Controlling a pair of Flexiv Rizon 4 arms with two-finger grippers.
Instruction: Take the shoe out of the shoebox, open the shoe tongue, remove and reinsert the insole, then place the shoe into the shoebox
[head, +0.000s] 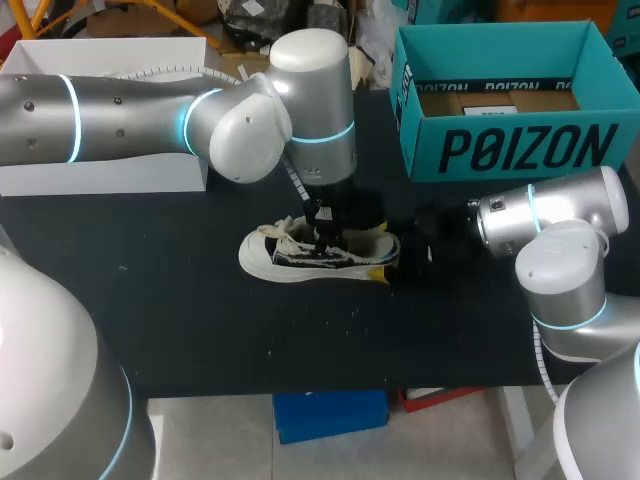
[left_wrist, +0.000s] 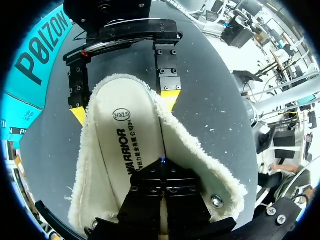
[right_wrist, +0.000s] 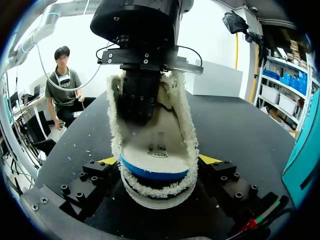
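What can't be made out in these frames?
- Left gripper tips: left wrist view, its own black body covers them; whether it pinches the insole is unclear.
- Shoe tongue: left wrist view, the gripper body covers it; head view, too small.
- Shoebox floor: head view, the front wall hides its near part.

Head view: left gripper (head: 320, 238) visible under left arm (head: 310, 100); shoe (head: 275, 258) heel masked. Right gripper (head: 378, 250) lost in shadow. Left wrist view: shoe toe cut off by edge; left gripper yellow tips hidden; hold on insole (left_wrist: 125, 145) indeterminate.
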